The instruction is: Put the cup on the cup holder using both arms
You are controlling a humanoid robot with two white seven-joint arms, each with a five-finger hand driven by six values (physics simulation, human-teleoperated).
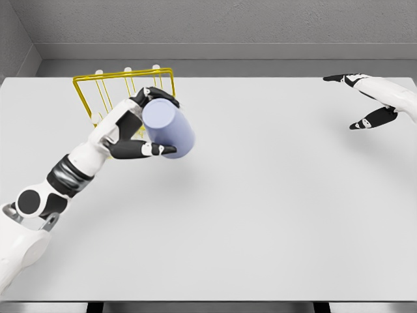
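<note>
A pale lavender cup [169, 129] is tilted above the table, its base facing me. My left hand [151, 124] is shut on it, fingers over its top and thumb beneath. Just behind it at the table's far left stands the yellow wire cup holder [124, 78] with white-tipped pegs, partly hidden by the hand and cup. My right hand [365, 101] hovers at the far right edge, fingers spread, holding nothing.
The white table [260, 208] spans the view, with its front edge at the bottom. A grey wall runs behind the table's far edge.
</note>
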